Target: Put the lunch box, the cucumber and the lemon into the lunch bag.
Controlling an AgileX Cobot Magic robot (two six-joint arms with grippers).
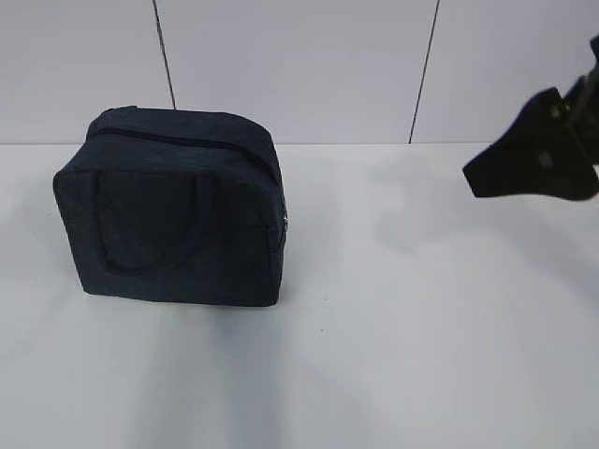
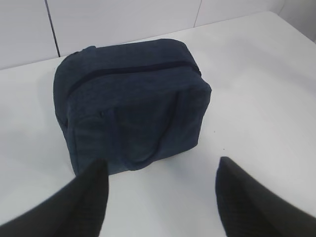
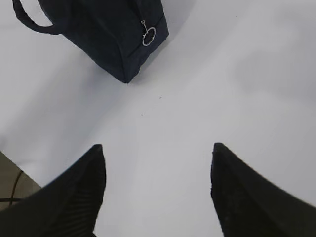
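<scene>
Lunch bag (image 1: 173, 210) stands zipped shut on table (image 1: 421, 327).

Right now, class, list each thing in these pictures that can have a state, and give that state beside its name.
lunch bag: upright on the table, zipper closed along the top, nothing holding it.
ring pull: hanging down at the bag's end corner.
left gripper: jaws open, empty, above the table in front of the bag.
right gripper: jaws open, empty, off to the bag's side.
</scene>
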